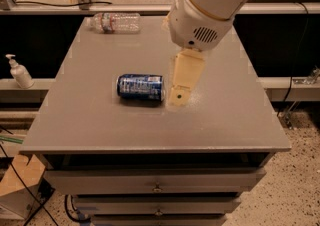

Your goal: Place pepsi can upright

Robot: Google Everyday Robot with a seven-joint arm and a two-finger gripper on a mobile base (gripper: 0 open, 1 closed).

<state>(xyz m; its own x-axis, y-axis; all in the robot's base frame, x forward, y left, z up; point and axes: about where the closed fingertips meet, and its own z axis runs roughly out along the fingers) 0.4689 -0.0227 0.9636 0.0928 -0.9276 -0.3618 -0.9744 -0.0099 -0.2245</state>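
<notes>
The pepsi can (141, 87), dark blue with white print, lies on its side near the middle of the grey table (100, 130), its long axis running left to right. My gripper (178, 100) hangs from the white arm (210, 5) and points down just to the right of the can's right end, well above the table surface. Only one cream-coloured finger (184, 77) shows. The can is not held.
A clear plastic bottle (115, 22) with a red-and-white label lies at the table's far left edge. A soap dispenser (19, 72) stands on a ledge to the left. Drawers sit below the table's front edge. The arm hides part of the far table.
</notes>
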